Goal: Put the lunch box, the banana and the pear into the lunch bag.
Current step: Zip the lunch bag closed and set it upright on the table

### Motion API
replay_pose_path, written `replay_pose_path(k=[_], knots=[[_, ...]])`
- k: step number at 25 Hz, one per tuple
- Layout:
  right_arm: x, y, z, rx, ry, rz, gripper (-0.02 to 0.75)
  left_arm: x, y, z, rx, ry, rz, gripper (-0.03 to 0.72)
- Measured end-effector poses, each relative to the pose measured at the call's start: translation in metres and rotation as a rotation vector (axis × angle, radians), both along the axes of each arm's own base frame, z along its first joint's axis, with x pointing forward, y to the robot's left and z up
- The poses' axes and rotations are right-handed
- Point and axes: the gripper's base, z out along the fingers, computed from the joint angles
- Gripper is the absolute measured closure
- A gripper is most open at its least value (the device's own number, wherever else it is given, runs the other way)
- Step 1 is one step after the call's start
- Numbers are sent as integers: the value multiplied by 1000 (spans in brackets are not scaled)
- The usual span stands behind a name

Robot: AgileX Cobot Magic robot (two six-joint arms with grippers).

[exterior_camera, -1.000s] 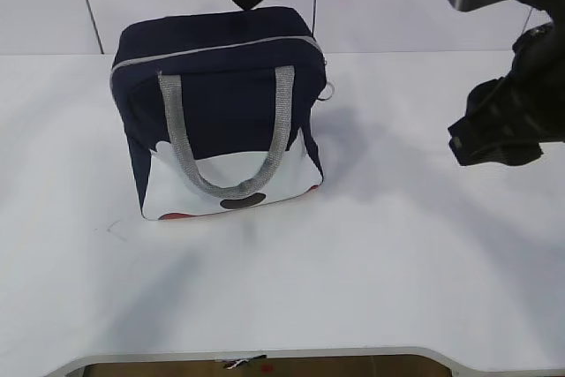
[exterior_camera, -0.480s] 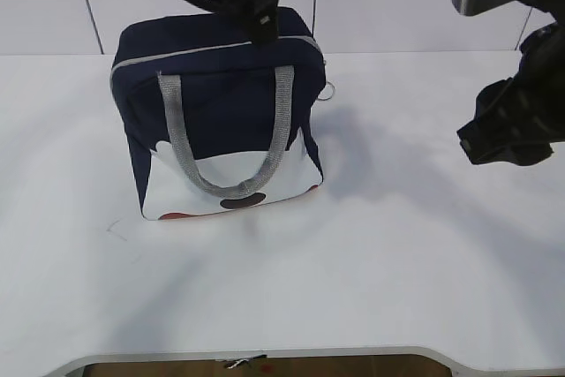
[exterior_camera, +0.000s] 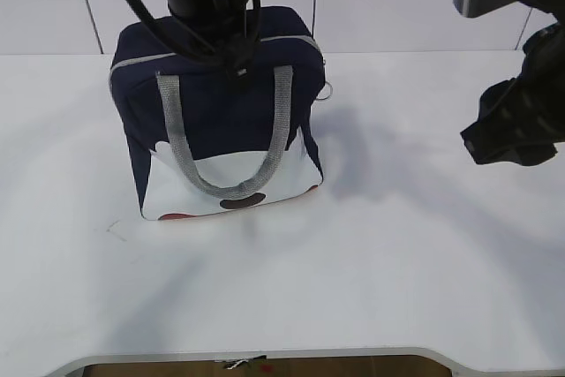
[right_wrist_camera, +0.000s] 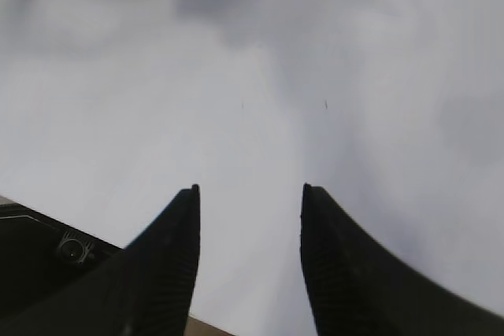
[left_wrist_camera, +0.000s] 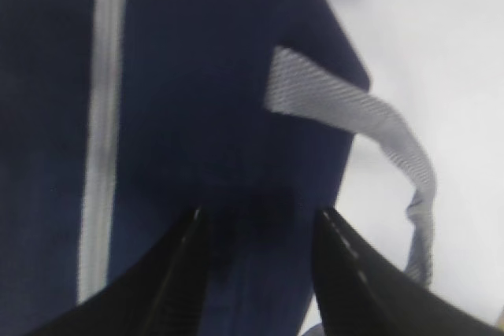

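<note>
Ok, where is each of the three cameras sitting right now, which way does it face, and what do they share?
Exterior: in front of the table, looking down at a slant at the lunch bag; both arms show.
Left wrist: above the bag, facing its navy fabric; left gripper with fingers apart.
Right wrist: off right, facing bare table; right gripper open, empty.
Shared: exterior and left wrist both show the bag's zipper and grey handle.
</note>
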Motion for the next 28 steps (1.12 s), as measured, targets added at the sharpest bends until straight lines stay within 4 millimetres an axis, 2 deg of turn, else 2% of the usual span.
replay_pose_path(k=[7,10,11,15,16,19,24,28], knots=[[0,0,0,-1,-1,-1,381,4,4,1,49,-43,-6,359],[0,0,0,-1,-1,-1,381,7,2,-6,70,-39,-11,375],[0,0,0,1,0,-3,381,8,2,-10,80,-39,-12,407],[0,0,0,2,0,-6,381,11,3,-11,109,-63,-16,636],[0,0,0,2,0,-6,381,12,3,-11,115,-67,-23,657],[0,0,0,2,-1,-6,381,10,4,-8,128,-79,-61,678],[1,1,1,24,-14,-23,382,0,8,12,141,-130,-150,680],[2,2,2,40,-27,-32,382,-7,15,21,162,-142,-203,680]])
